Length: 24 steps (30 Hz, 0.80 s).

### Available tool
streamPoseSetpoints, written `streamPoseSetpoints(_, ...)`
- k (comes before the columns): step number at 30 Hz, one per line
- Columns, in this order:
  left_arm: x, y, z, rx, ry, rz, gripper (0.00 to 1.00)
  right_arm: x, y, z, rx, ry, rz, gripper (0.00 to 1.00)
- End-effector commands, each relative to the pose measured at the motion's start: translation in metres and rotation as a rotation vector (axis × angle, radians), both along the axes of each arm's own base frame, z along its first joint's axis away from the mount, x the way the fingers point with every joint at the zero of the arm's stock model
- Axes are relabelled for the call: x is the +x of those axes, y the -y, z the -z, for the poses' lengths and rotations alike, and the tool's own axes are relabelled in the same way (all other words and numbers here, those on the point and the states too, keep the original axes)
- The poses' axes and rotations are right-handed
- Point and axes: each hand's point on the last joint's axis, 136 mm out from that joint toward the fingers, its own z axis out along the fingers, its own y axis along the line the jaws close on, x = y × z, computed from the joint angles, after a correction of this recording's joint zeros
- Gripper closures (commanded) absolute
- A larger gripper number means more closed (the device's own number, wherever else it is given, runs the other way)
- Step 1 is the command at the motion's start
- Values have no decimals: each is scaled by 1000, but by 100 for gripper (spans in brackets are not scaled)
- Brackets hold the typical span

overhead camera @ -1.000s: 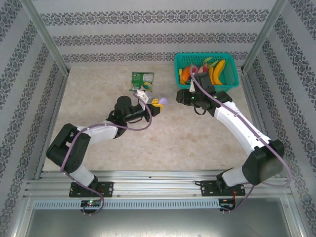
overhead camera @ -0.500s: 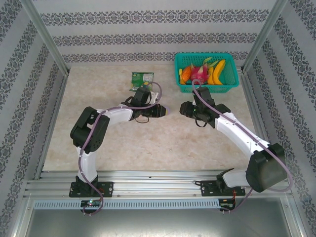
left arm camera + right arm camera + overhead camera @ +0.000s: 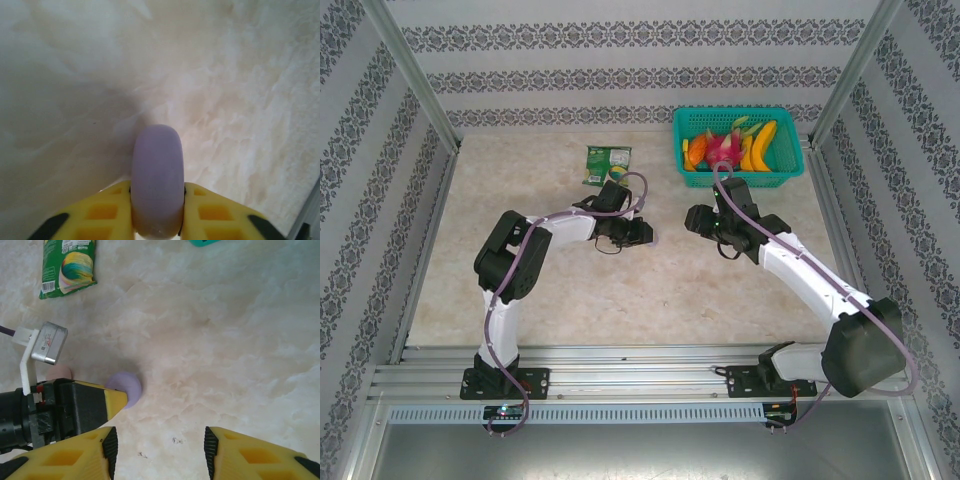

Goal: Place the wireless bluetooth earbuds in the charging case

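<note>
Top camera sits high behind the arm bases, looking down and away over the whole table (image 3: 720, 290), teal basket (image 3: 720, 112) far right. Left wrist camera is down low, nose almost on the lilac case (image 3: 157, 155) in the left gripper (image 3: 157, 200). Right wrist camera hangs higher over mid-table, catching that same case, plus the green packet (image 3: 67, 265) the top view shares.

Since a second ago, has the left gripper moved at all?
Yes. In the top view the left gripper has shifted toward the near edge, farther from the green snack packet, its jaws shut on the lilac case.
</note>
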Motion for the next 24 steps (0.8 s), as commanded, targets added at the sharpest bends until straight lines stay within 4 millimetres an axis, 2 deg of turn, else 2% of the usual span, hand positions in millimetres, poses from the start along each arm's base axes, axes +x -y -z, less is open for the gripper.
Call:
streamPoseSetpoints(1,-3,-11,8,80,-48,-25,60,-2,5,-6,-3,22,19,47)
streamPoseSetpoints(5,-3,-22,6,144,-40,-38,41,-2,6,-12,-1,36,22,45)
streamPoseSetpoints(9,-1,-32,-5,199,-9,-44,30,-4,10,-15,-6,45,29,43)
streamPoseSetpoints(10,-1,-34,-9,210,3,-45,13,-5,12,-17,-7,48,33,40)
streamPoseSetpoints(11,1,-36,-16,218,17,-48,10,-5,14,-18,-10,50,38,37)
streamPoseSetpoints(12,2,-38,-23,228,32,-49,0,-6,16,-19,-11,53,42,34)
streamPoseSetpoints(15,4,-43,-45,247,80,-49,0,-8,24,-20,-18,60,57,19)
streamPoseSetpoints(17,5,-47,-63,253,125,-41,0,-8,30,-23,-19,79,65,3)
streamPoseSetpoints(21,5,-57,-104,268,242,-42,0,-9,48,-32,-84,128,90,2)
streamPoseSetpoints(24,7,-74,-133,321,345,-80,0,-8,68,-32,-176,148,144,2)
